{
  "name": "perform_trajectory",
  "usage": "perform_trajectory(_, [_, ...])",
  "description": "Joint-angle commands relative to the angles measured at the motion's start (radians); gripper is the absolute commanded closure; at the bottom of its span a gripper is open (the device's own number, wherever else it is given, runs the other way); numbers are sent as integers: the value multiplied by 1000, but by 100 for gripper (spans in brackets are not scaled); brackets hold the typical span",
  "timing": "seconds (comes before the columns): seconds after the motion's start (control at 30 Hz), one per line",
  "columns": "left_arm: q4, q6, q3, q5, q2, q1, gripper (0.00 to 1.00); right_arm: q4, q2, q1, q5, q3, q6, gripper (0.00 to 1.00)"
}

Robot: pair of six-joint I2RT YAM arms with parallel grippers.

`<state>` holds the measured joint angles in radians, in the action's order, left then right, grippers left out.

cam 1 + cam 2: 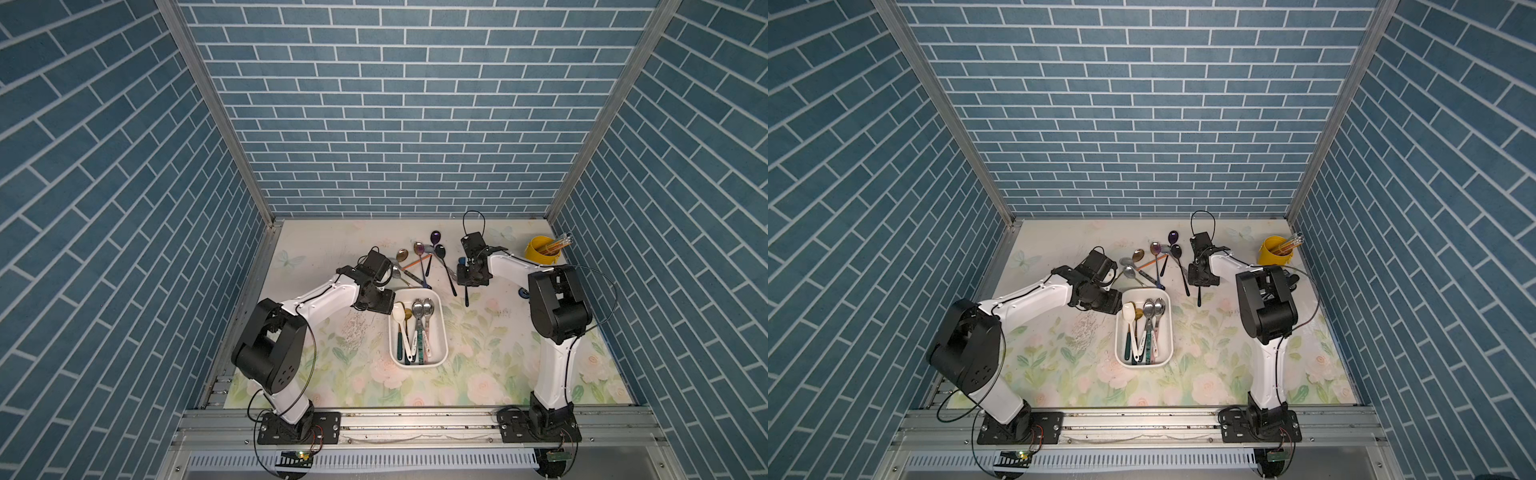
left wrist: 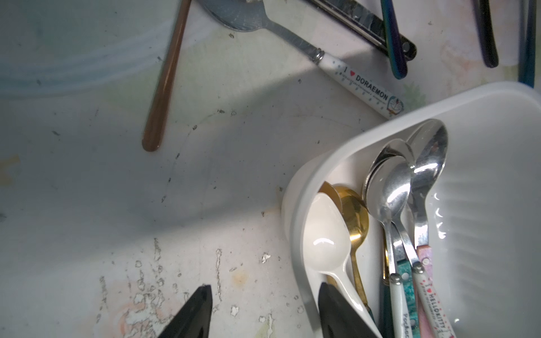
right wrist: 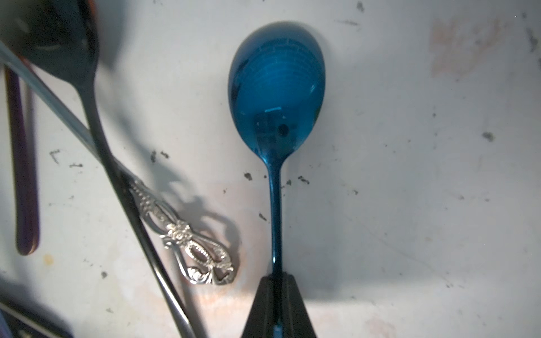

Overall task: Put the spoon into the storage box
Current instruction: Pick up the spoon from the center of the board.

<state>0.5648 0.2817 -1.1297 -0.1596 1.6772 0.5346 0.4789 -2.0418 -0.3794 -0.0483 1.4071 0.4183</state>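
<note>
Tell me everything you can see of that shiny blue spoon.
The blue spoon looks like mirror-polished metal, its oval bowl reflecting the brick walls. A thin handle runs into the right gripper, whose jaws are shut on it. It is apart from the other spoons; whether it touches the table is unclear.
</note>
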Motion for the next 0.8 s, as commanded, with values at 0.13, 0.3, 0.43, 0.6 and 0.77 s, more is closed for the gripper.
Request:
perform_trajectory(0.13, [-8,1,34,-55,-28,-15,38,78,6,-3,13,23,-50,96])
perform_trajectory(0.3, [-46,3,63,-126,-33,-15,38,104,45,-5,1,59,-59,97])
perform_trajectory(0.43, [-66,7,88,-152,-40,-15,38,130,89,-8,0,82,-60,97])
perform_trajectory(0.6, [-90,11,119,-200,-53,-13,38,156,149,-23,14,78,-53,98])
perform_trajectory(0.77, [-129,49,164,-224,-80,-2,38,203,211,-77,23,79,-40,98])
